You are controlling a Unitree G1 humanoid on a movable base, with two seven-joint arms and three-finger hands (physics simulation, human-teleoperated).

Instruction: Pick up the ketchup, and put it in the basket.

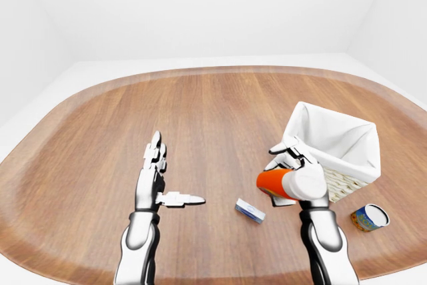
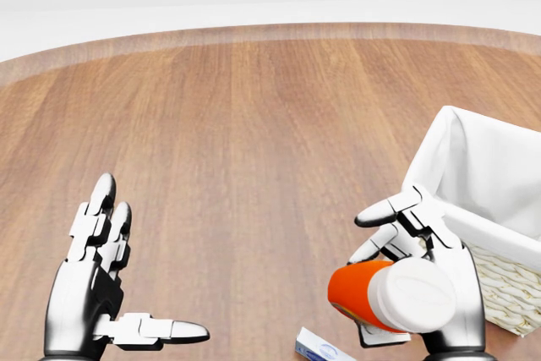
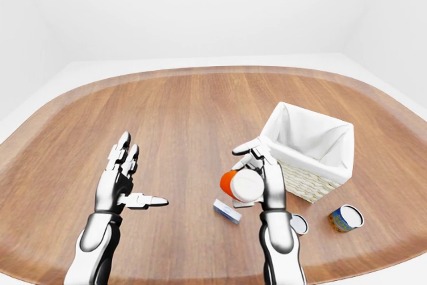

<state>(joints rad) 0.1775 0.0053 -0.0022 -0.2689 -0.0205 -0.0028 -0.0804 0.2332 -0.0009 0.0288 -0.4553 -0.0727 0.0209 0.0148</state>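
the right hand (image 2: 423, 272) holds the ketchup (image 2: 390, 295) on its side, just left of the basket (image 1: 333, 141); the left hand (image 2: 97, 281) hovers spread wide.

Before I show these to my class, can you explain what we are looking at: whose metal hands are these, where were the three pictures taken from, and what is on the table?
These are computer-rendered pictures of a humanoid robot steered by a person. All three cameras sit on its head and look out over its arms, so you see roughly what it sees. The two wider pictures are its left and right eyes; the third is a closer head view.

The left hand is empty, with its fingers spread above the wooden table. The right hand holds an orange ketchup bottle, tipped sideways with its white cap toward the camera.

Right of that hand stands a wicker basket with a white cloth lining. On the table are a small blue-and-white box and an upright tin. The bottle is not in the basket yet.
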